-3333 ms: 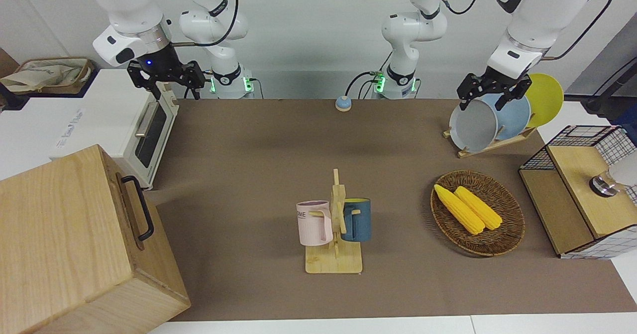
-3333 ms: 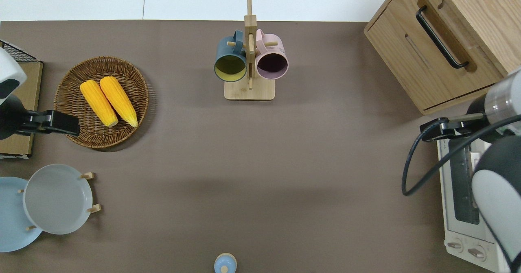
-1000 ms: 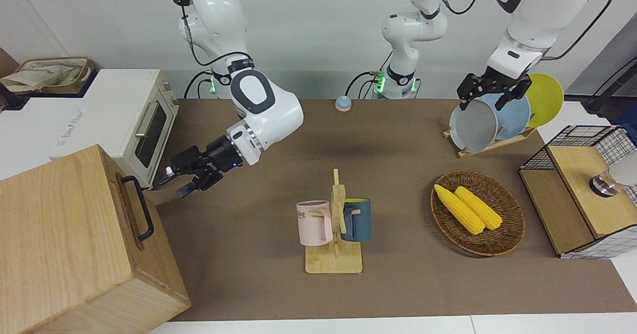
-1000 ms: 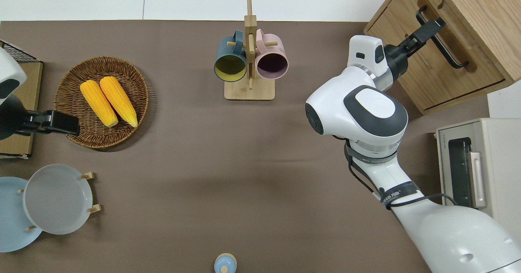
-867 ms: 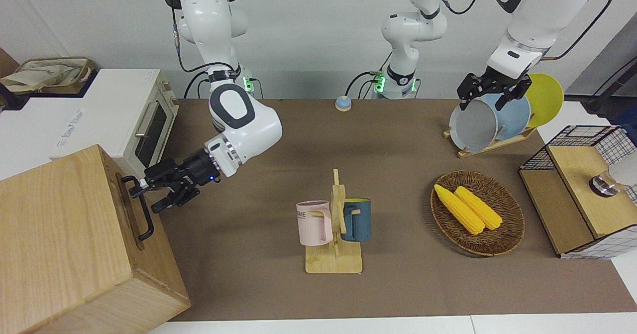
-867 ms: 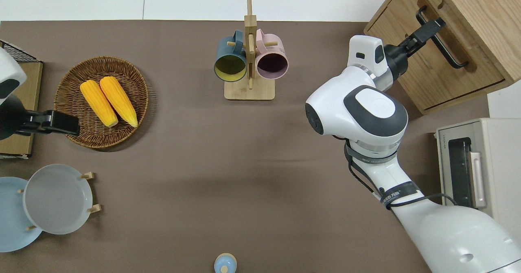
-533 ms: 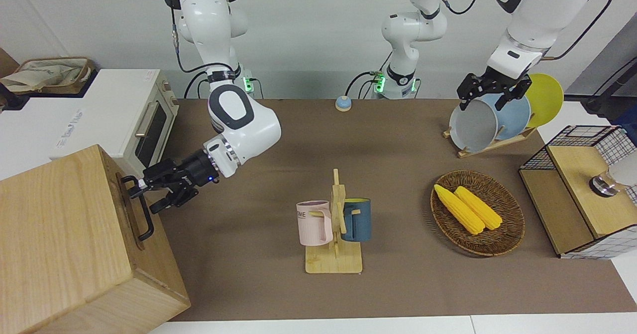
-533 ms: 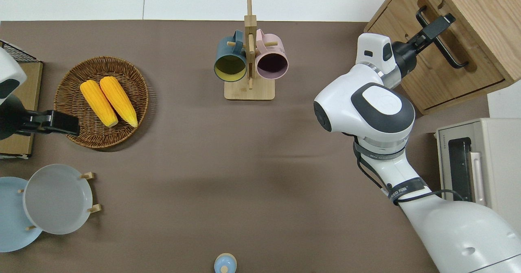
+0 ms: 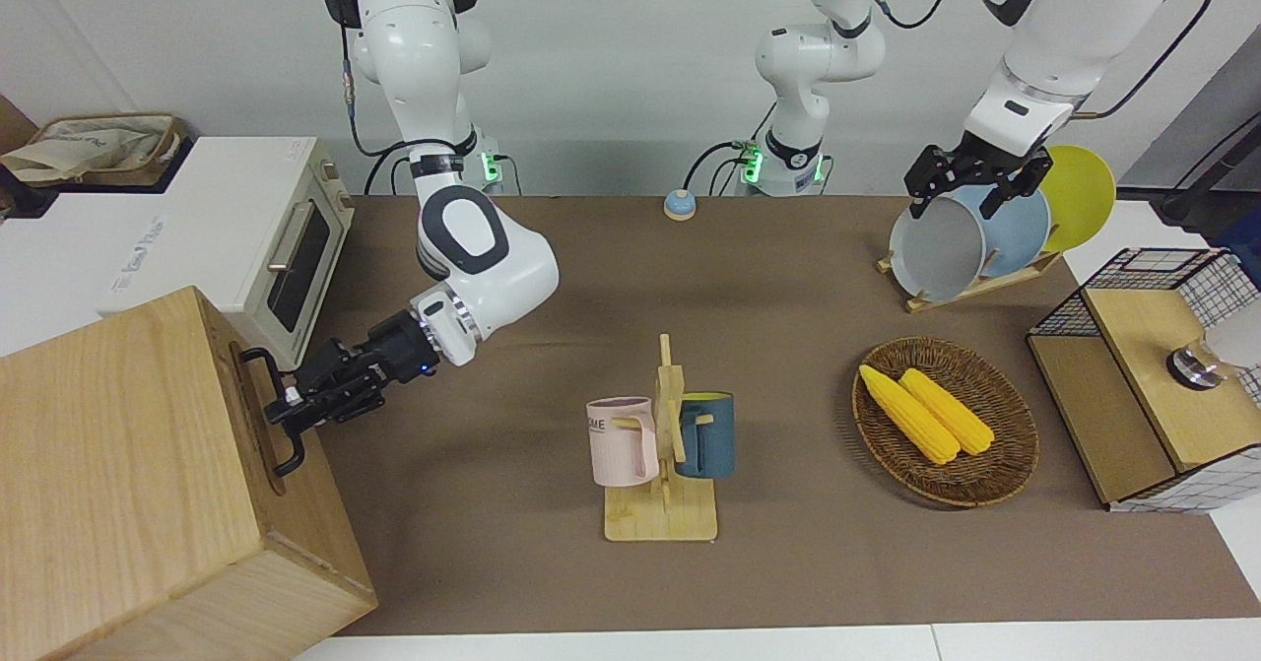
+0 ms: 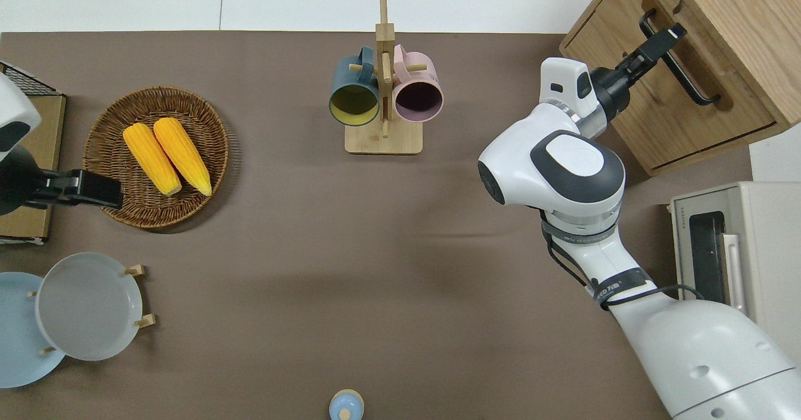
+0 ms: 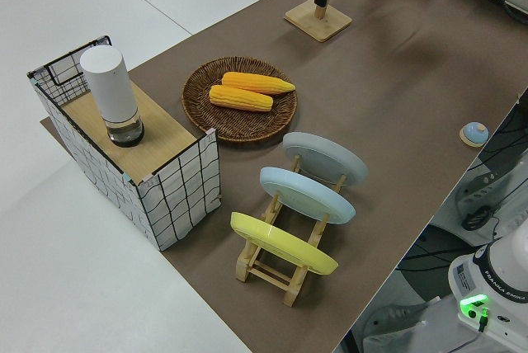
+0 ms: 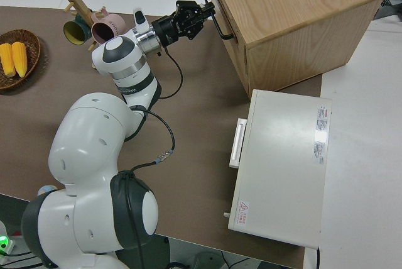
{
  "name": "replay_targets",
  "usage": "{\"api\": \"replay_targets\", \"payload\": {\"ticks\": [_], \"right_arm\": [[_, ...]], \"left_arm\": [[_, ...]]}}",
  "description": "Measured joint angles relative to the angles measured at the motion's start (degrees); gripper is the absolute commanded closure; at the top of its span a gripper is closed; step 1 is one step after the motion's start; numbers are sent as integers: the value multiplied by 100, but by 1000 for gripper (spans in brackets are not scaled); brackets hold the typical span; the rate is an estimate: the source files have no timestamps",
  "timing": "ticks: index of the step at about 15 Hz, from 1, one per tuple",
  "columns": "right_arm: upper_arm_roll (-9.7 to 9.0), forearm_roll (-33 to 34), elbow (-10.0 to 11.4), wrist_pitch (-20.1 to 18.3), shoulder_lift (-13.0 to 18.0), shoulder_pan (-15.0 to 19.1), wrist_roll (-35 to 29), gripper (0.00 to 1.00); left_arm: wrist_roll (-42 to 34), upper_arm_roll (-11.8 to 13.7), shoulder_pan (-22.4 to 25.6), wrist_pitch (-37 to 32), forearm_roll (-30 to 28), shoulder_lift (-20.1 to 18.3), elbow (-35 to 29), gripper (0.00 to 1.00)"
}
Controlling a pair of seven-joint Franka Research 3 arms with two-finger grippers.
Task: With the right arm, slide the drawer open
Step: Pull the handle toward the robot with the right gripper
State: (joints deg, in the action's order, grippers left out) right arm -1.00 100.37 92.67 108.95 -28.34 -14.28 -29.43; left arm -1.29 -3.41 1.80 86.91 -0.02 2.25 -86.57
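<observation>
Right gripper [image 9: 292, 410] is at the black bar handle [image 10: 679, 63] of the drawer [image 10: 663, 94], fingers set around the bar near its middle; can't tell if they're clamped on it or only straddling it. Blue wrist light visible in the front view.

Drawer: wide, shallow, light wood, handle sitting in a recessed slot. Front looks flush with the cabinet face, no gap seen. It belongs to the big pale wooden cabinet [image 9: 128, 484] at the counter corner on the right arm's end, along the edge farthest from the robots, turned at an angle to that edge.

Left arm is parked; the left gripper [image 9: 970, 180] is open.

Counter [image 9: 788, 562] has a brown mat with white edging. White toaster oven [image 12: 279, 168] is just beside the cabinet, nearer the robots. Mug rack [image 10: 383, 88] with 2 mugs stands mid-counter near the same edge. Wicker basket [image 9: 1005, 464] holds 2 corn cobs. Plain light wall where the robots stand.
</observation>
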Motion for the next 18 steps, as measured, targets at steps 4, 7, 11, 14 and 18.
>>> {"api": "replay_targets", "payload": {"ticks": [4, 7, 11, 14, 18], "right_arm": [[-2, 0, 0, -1, 0, -1, -12, 996], [-8, -7, 1, -18, 0, -26, -19, 996], [-60, -277, 38, -549, 6, -423, -19, 996], [-70, -582, 60, -1041, 11, -881, -5, 996], [-70, -904, 61, -1488, 16, -1403, 0, 996]], "left_arm": [[0, 0, 0, 0, 0, 0, 0, 7], [0, 0, 0, 0, 0, 0, 0, 7], [0, 0, 0, 0, 0, 0, 0, 7], [0, 0, 0, 0, 0, 0, 0, 7], [0, 0, 0, 0, 0, 0, 0, 7]]}}
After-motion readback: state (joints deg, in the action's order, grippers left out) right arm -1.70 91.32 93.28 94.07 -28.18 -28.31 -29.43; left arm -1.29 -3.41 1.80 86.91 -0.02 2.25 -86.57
